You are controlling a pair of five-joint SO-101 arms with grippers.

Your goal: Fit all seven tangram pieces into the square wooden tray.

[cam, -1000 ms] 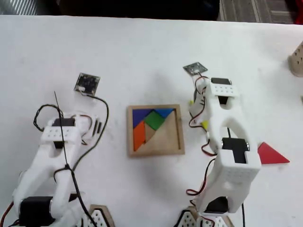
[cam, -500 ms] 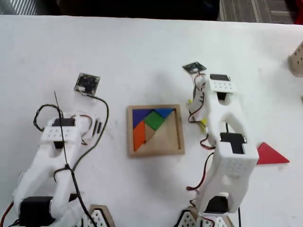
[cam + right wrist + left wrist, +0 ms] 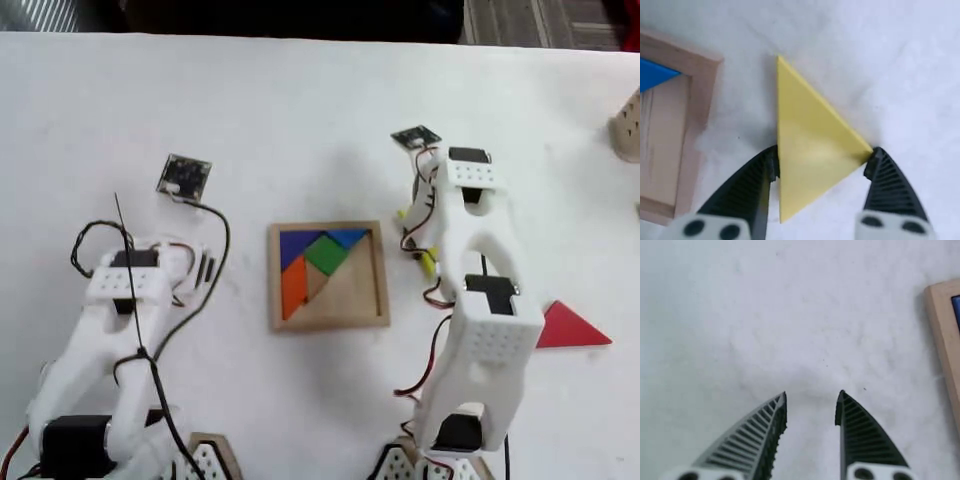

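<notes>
Between the square wooden tray [image 3: 328, 322] and the red triangle [image 3: 570, 327], the right arm [image 3: 470, 260] stretches over the white bench [image 3: 300, 100] and hides most of the yellow triangle [image 3: 810, 150], so that from above only yellow slivers peek out beside its wrist. The wrist view shows that triangle flat on the bench, just beside the tray's rim but apart from it. The right gripper [image 3: 823, 157] has its fingers clamped on it, one tip against a straight edge and the other against the opposite corner. The tray holds a blue triangle [image 3: 348, 238], a purple triangle [image 3: 291, 247], a green square [image 3: 326, 254] and an orange piece [image 3: 293, 287] packed into its upper left part, while the lower right is bare wood. The red triangle lies partly under the right arm's housing. Well apart on the other side of the tray, the left gripper [image 3: 812, 393] hangs over bare bench with its fingers apart and nothing between them. A small circuit board [image 3: 184, 175] on a black cable lies beyond the left arm, and another board [image 3: 415, 137] sits beyond the right arm.
</notes>
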